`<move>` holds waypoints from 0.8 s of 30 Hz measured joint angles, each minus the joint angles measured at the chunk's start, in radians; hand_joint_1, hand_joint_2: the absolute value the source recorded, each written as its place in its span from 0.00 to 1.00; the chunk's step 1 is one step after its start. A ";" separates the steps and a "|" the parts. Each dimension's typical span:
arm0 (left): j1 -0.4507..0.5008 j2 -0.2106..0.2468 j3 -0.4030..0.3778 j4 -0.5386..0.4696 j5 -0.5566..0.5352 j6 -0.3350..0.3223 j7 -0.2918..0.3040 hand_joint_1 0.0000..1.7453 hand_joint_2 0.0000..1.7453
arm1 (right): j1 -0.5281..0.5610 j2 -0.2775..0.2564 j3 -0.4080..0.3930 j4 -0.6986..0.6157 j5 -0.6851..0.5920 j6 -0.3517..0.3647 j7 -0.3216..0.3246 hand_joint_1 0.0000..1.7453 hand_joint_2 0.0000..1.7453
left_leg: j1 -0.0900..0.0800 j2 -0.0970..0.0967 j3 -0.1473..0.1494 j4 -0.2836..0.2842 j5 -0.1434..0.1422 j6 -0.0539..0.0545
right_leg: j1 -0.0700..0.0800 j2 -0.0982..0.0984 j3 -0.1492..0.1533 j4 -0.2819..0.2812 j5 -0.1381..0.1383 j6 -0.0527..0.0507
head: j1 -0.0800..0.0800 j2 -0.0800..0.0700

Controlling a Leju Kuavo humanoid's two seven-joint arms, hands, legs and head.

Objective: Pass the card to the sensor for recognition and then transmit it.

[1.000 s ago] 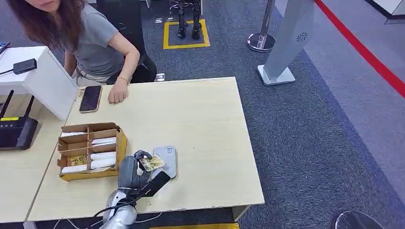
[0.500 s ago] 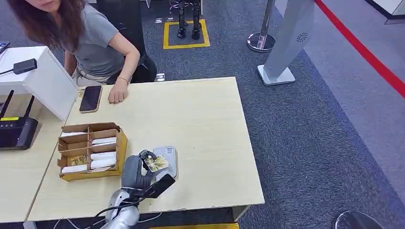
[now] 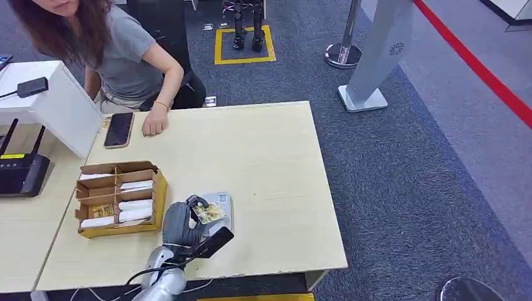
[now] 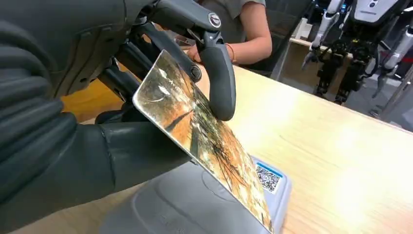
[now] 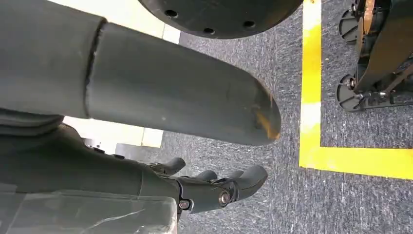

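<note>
Left hand holding card over sensor, lower centre of head view.

Wooden table (image 3: 263, 157) is filling the middle of the frame; a person (image 3: 119, 56) is sitting at its far edge, upper left, w/ one hand resting flat beside a dark phone (image 3: 118, 129). Cardboard divider box (image 3: 119, 197) w/ white cards is sitting left of centre. Black router (image 3: 22, 172) is standing at the left edge. Left hand (image 3: 182, 222) is pinching a gold-patterned card (image 3: 207, 213) btwn thumb and fingers (image 4: 216, 73), tilting it just above the grey sensor pad (image 3: 221, 210). Right hand (image 5: 214, 187) is hanging over carpet, fingers partly curled, nothing in it.
</note>
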 joint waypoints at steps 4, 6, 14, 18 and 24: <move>-0.003 0.000 0.000 0.011 0.000 -0.014 0.017 1.00 1.00 | -0.001 0.000 0.000 0.000 0.000 0.000 0.000 0.00 0.00 | 0.000 0.000 0.000 0.000 0.000 0.000 | 0.000 0.000 0.000 0.000 0.000 0.000 | 0.000 0.000; -0.005 0.000 0.000 0.018 -0.003 -0.021 0.027 1.00 1.00 | -0.001 0.000 0.001 0.000 0.000 0.000 0.000 0.00 0.00 | 0.000 0.000 0.000 0.000 0.000 0.000 | 0.000 0.000 0.000 0.000 0.000 0.000 | 0.000 0.000; -0.013 -0.002 0.000 0.035 -0.003 -0.023 0.038 1.00 1.00 | -0.002 0.000 0.003 0.000 0.000 -0.001 0.000 0.00 0.00 | 0.000 0.000 0.000 0.000 0.000 0.000 | 0.000 0.000 0.000 0.000 0.000 0.000 | 0.000 0.000; -0.016 -0.005 0.000 0.037 -0.003 -0.021 0.038 1.00 1.00 | -0.002 0.000 0.003 0.000 0.000 -0.001 0.000 0.00 0.00 | 0.000 0.000 0.000 0.000 0.000 0.000 | 0.000 0.000 0.000 0.000 0.000 0.000 | 0.000 0.000; -0.020 -0.005 0.000 0.037 0.002 -0.020 0.032 1.00 1.00 | -0.004 0.000 0.005 0.000 -0.002 0.000 -0.001 0.00 0.00 | 0.000 0.000 0.000 0.000 0.000 0.000 | 0.000 0.000 0.000 0.000 0.000 0.000 | 0.000 0.000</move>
